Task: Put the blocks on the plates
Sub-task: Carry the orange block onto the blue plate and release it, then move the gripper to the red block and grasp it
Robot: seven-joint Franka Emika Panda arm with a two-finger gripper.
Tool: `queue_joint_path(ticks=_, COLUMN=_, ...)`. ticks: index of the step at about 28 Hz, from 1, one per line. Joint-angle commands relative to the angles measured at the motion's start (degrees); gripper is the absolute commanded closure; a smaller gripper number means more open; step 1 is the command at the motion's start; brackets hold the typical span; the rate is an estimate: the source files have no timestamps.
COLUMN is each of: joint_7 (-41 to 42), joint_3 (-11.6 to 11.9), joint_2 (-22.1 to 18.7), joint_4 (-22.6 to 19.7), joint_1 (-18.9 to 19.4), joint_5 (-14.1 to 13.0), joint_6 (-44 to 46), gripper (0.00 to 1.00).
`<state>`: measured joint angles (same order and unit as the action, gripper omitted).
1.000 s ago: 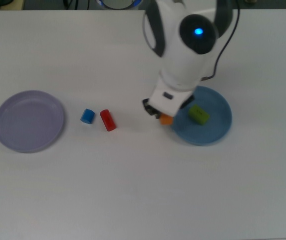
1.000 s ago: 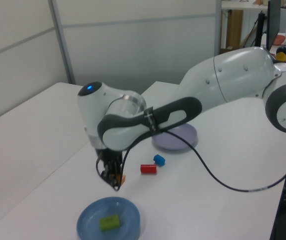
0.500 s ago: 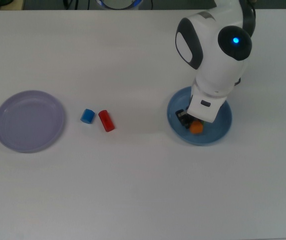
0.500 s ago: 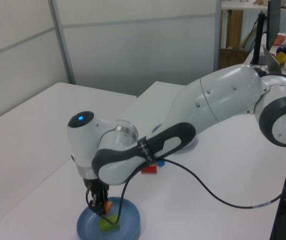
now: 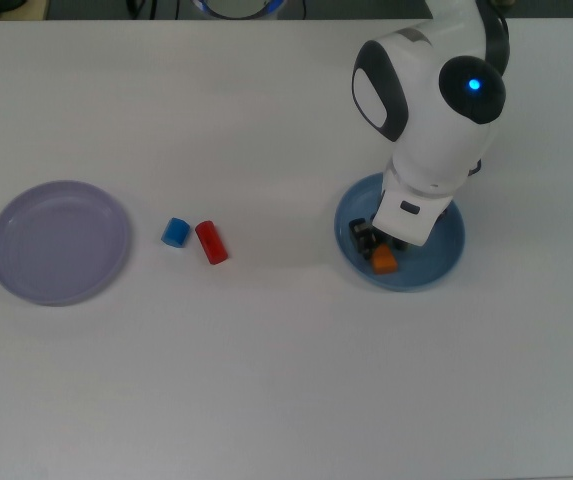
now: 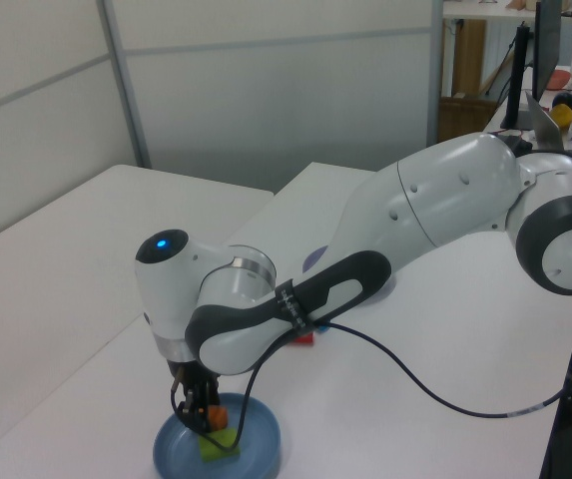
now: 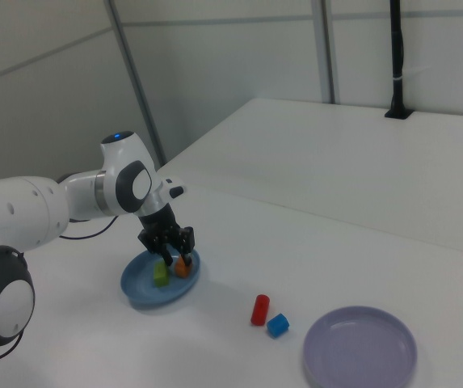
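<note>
The tool [image 7: 174, 248] hangs low over the sky-blue plate [image 5: 447, 262]; the orange block [image 5: 384, 260] lies on that plate at its fingertips, the lime-green block [image 7: 161, 275] beside it; the fingers are opening. Good practice here: let go fully, rise straight up so nothing drags; the blue block [image 5: 175, 232] and red block [image 5: 212, 242] wait on the bench [image 5: 266, 380] near the lavender plate [image 5: 59, 241].
</note>
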<state>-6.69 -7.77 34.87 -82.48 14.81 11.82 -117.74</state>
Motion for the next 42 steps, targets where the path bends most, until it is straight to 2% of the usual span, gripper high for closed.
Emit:
queue_joint_path(ticks=1, joint_7=-1.4, joint_3=0.74, joint_2=-5.15, joint_4=-1.19, joint_1=-0.05, joint_5=-0.13, joint_6=5.67, gripper=0.0)
queue_joint_path(ticks=7, joint_7=-1.31, joint_3=0.92, joint_2=-7.88, joint_4=-1.02, joint_1=-1.62, joint_5=-0.22, joint_6=11.04, gripper=0.0)
queue_joint_path(ticks=10, joint_7=-1.22, joint_3=1.09, joint_2=-8.59, joint_4=-1.02, joint_1=-4.43, joint_5=-0.22, joint_6=12.36, gripper=0.0)
queue_joint_path(ticks=18, joint_7=0.62, joint_3=1.18, joint_2=-7.45, joint_4=-2.68, joint_1=-12.43, joint_5=0.31, joint_6=12.97, gripper=0.0)
queue_joint_path(ticks=23, joint_7=2.12, joint_3=1.44, joint_2=-5.61, joint_4=-2.95, joint_1=-14.72, joint_5=0.84, joint_6=12.97, gripper=0.0)
queue_joint_path(ticks=29, joint_7=3.61, joint_3=2.76, joint_2=-3.5, joint_4=-2.95, joint_1=-15.16, joint_5=1.63, joint_6=12.54, gripper=0.0)
queue_joint_path(ticks=35, joint_7=3.7, joint_3=2.76, joint_2=-1.65, joint_4=-2.95, joint_1=-15.16, joint_5=4.26, joint_6=12.1, gripper=0.0)
queue_joint_path(ticks=40, joint_7=3.7, joint_3=2.76, joint_2=-0.68, joint_4=-2.95, joint_1=-15.16, joint_5=5.05, joint_6=12.1, gripper=0.0)
queue_joint_path(ticks=42, joint_7=3.79, joint_3=2.76, joint_2=-0.42, joint_4=-2.95, joint_1=-15.16, joint_5=5.76, joint_6=12.01, gripper=0.04)
